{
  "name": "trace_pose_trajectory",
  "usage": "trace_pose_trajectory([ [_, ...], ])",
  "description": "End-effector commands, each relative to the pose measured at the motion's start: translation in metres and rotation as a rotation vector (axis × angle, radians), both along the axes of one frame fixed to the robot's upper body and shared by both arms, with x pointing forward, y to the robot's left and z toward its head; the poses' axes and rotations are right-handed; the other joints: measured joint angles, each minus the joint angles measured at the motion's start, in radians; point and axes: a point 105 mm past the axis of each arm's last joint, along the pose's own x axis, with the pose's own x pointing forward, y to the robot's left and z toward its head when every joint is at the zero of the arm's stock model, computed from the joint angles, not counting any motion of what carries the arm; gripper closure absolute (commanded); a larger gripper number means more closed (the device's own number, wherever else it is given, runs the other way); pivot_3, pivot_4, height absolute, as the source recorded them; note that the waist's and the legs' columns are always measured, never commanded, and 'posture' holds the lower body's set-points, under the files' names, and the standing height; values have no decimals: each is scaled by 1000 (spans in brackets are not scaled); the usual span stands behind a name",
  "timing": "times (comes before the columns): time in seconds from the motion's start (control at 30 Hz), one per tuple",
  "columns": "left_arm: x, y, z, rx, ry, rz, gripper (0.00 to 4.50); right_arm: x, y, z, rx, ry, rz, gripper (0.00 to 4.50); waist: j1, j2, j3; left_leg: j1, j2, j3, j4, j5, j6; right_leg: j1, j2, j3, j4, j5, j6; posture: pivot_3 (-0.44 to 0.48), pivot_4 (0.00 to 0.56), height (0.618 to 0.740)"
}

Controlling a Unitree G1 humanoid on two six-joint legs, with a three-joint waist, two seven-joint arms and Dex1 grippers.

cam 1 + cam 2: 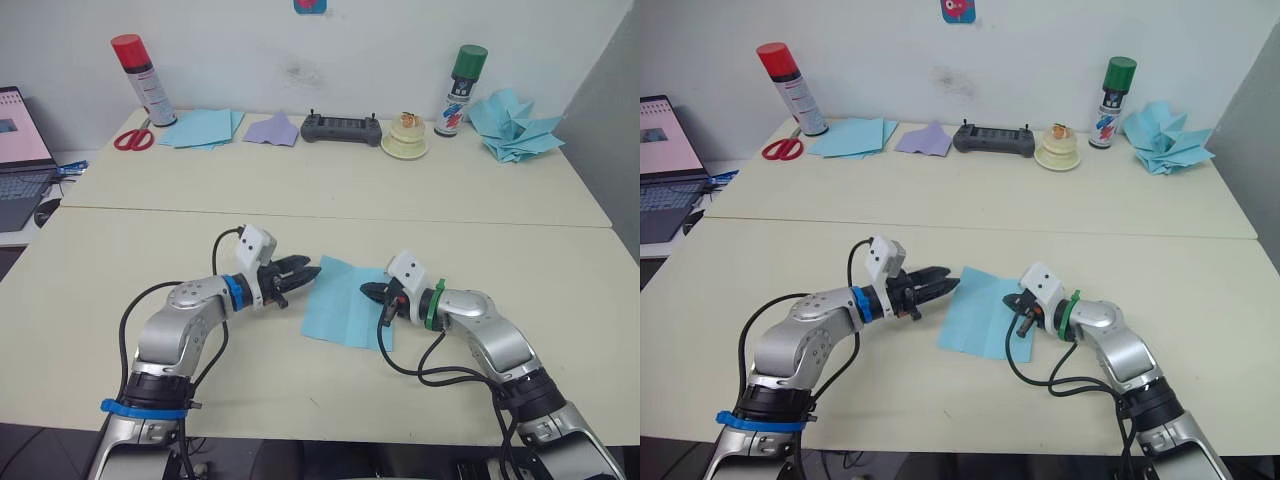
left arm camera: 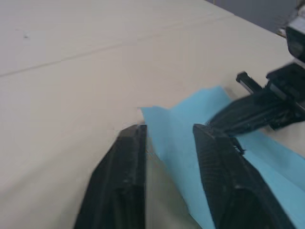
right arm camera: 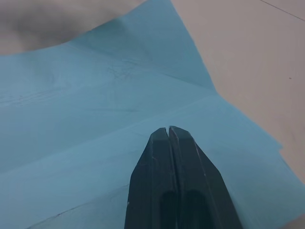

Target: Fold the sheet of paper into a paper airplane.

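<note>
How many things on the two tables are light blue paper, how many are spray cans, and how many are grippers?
Light blue paper: 3 (sheet of paper, flat stack, heap of paper planes)
Spray cans: 2 (red-capped, green-capped)
Grippers: 2 (left gripper, right gripper)
Total: 7

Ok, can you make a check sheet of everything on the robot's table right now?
Surface: two pale tables pushed together.
Job's things: sheet of paper, light blue, lying flat and creased between the arms.
Clutter: two spray cans, scissors, stack of blue sheets, lilac paper, black controller, heap of paper planes, small round cake-like object.
End effectors: left end effector open at the sheet's left corner; right end effector shut, tips over the sheet.
Cables: black cables loop from each wrist.
Surroundings: laptop, white wall.
</note>
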Motion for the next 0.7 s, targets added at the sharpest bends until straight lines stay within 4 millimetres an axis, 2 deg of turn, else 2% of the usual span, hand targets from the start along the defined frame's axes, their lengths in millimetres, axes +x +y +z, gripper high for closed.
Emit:
trace_pose_trajectory([
  [0.03, 1, -1, 4, -9, -9, -5, 2517, -1, -4, -7, -11, 29, -18, 4500, 0, 0, 0, 0, 0, 0, 0, 0, 0, 0, 0, 0, 0, 0, 0, 0, 150, 740],
  [0.47, 15, -18, -6, 36, -2, -37, 2517, 0, -3, -6, -17, 25, -24, 4500, 4, 0, 0, 0, 0, -1, 0, 0, 0, 0, 1, -1, 0, 0, -1, 0, 150, 740],
  [0.7, 20, -22, -5, 29, -13, -37, 2517, 0, -3, -6, -18, 25, -29, 4500, 4, 0, 0, 0, 0, -1, 1, 0, 0, 0, 1, -1, 0, 1, -1, 0, 150, 740],
])
